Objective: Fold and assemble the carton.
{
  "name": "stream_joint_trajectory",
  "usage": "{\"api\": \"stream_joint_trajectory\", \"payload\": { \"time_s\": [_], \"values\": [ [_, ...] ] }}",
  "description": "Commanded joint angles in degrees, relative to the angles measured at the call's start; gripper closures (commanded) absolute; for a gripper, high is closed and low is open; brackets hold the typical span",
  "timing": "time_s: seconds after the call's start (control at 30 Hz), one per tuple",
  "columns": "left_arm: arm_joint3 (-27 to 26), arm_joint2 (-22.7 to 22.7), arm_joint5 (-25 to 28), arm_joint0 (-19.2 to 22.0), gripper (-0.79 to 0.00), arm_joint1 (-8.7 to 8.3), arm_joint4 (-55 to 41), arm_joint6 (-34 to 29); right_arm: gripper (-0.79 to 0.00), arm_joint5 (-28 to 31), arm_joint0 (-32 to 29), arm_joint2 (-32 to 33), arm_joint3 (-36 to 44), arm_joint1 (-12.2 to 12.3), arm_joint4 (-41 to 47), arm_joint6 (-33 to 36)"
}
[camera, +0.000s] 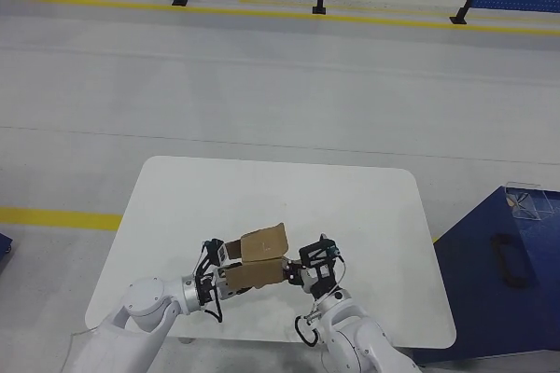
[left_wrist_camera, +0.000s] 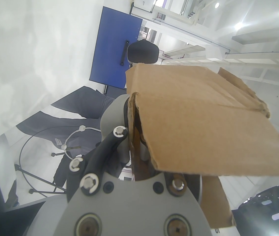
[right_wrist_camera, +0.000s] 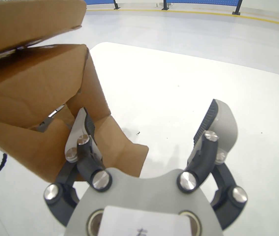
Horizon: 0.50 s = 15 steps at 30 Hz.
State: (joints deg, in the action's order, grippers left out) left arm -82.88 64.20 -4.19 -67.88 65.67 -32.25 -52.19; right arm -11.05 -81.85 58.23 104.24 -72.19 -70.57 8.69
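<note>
Over the table, carton in left hand.

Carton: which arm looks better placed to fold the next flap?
Probably right. The right end effector is open, with one finger at a loose flap of the carton, while the left end effector looks clamped on the carton, holding it.

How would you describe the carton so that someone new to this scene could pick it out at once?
Find the white table on the grey floor. Near its robot-side edge, where both arms meet, is the carton. It is the only brown cardboard thing there, half folded with one flap raised.
</note>
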Motion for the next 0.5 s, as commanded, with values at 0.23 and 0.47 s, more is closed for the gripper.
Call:
{"api": "stream_joint_trajectory", "payload": {
  "time_s": [0.23, 0.47],
  "values": [
    [0.8, -0.5, -0.2, 0.7, 0.0, 0.3, -1.5, 0.2, -0.785, -0.1, -1.7, 7.1, -1.5, 0.3, 3.8, -3.7],
    [0.6, -1.1, -0.3, 0.9, 0.0, 0.49, -1.8, 0.2, -0.785, 4.2, -2.2, 7.1, -8.7, 0.2, 6.2, -1.7]
  ]
}}
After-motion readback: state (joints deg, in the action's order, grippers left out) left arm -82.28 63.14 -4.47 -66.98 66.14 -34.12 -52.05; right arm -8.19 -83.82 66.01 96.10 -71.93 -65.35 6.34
